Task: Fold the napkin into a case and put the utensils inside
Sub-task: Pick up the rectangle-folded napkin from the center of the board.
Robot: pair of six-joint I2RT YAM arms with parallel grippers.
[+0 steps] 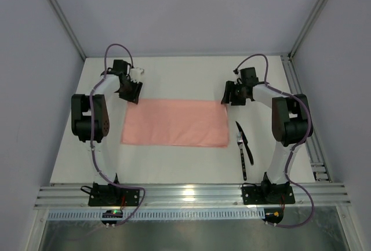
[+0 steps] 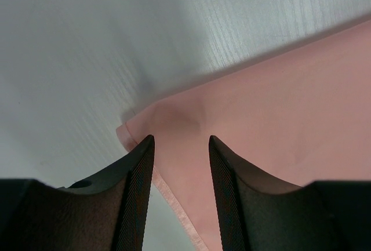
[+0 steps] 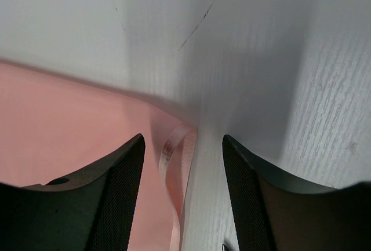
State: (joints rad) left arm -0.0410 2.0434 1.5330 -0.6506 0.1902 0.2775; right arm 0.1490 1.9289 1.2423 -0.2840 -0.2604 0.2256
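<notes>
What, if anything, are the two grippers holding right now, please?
Nothing is held. The left gripper and right gripper are both open, each with a far corner of the napkin between its fingers.

**Colour key.** The napkin (image 1: 175, 123) is rendered in plain, unpatterned salmon pink. The bench (image 1: 174, 71) is shown white with fine grey streaks. The utensils (image 1: 243, 158) are seen dark, the fork's tines pale. The left pincer (image 2: 181, 141) and right pincer (image 3: 182, 138) are shown black, with inner faces finely ribbed. The arms (image 1: 87, 117) are coloured black and white.
</notes>
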